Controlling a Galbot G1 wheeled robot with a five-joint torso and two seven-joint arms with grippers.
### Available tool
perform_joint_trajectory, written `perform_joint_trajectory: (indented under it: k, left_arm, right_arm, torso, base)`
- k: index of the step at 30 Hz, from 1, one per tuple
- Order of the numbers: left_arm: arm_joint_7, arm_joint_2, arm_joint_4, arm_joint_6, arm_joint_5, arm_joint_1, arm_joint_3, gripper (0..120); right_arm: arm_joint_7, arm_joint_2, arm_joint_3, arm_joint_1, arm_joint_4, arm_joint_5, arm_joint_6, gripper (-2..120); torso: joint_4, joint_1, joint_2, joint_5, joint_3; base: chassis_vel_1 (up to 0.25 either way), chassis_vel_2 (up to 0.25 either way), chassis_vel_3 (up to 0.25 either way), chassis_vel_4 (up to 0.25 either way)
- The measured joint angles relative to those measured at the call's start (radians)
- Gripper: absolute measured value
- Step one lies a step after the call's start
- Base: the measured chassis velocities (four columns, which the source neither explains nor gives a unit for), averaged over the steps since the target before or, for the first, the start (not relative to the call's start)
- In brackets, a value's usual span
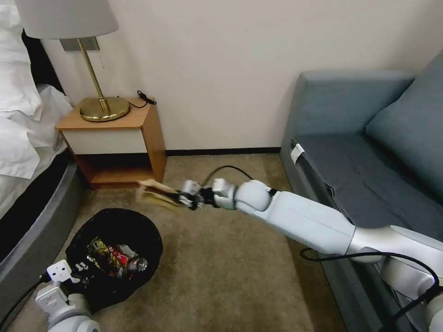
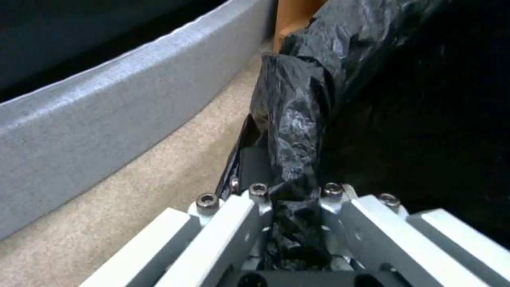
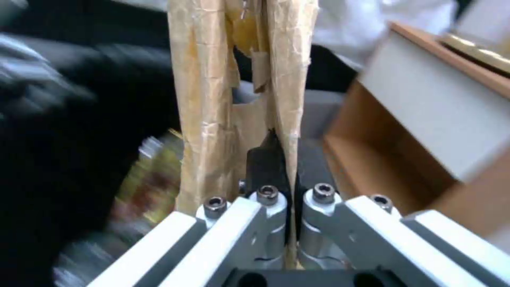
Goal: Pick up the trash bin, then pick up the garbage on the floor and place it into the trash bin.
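Right gripper (image 1: 181,199) clamped on crumpled brown paper bag (image 1: 154,192) above carpet (image 1: 221,267) beside nightstand (image 1: 115,138), left gripper (image 1: 76,272) pinching trash bin (image 1: 115,249) rim, wrappers inside

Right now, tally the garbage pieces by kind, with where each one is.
Snack wrappers in the trash bin: 2, one gold-brown, one red
Clear bottle in the bin: 1
Brown paper bag held by the right gripper: 1
Total: 4

Soft even room light; right wrist view perhaps motion-blurred.
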Motion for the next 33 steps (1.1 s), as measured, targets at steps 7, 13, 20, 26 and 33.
perform_joint_trajectory:
  k: [7, 13, 20, 26, 33]
  left_arm:
    - [-0.001, 0.000, -0.020, 0.004, 0.000, 0.003, 0.011, 2]
    - [-0.002, 0.000, -0.043, 0.006, 0.000, 0.011, 0.017, 2]
    - [-0.002, 0.000, -0.048, 0.003, -0.003, 0.019, 0.015, 2]
    - [-0.003, 0.000, -0.048, 0.002, -0.007, 0.014, 0.013, 2]
    - [-0.003, 0.000, -0.041, 0.003, -0.010, 0.006, 0.016, 2]
  right_arm:
    - [0.113, 0.073, -0.169, 0.011, 0.027, 0.045, -0.027, 0]
    - [0.183, 0.139, -0.214, 0.009, -0.057, 0.030, -0.026, 0]
    - [0.208, 0.155, -0.221, 0.013, -0.094, 0.003, -0.026, 5]
    - [0.233, 0.142, -0.222, 0.013, -0.070, 0.005, -0.030, 27]
    - [0.267, 0.113, -0.210, 0.020, -0.003, 0.030, -0.044, 54]
  torso:
    - [0.0001, 0.000, 0.000, 0.0001, 0.000]
    - [0.0001, 0.000, 0.000, 0.0002, 0.000]
    - [0.0000, 0.000, 0.000, 0.0002, 0.000]
    - [0.0000, 0.000, 0.000, 0.0003, 0.000]
    - [-0.0001, 0.000, 0.000, 0.0003, 0.000]
  base:
    - [0.000, 0.000, 0.000, 0.000]
    - [0.000, 0.000, 0.000, 0.000]
    - [0.000, 0.000, 0.000, 0.000]
    - [0.000, 0.000, 0.000, 0.000]
    - [0.000, 0.000, 0.000, 0.000]
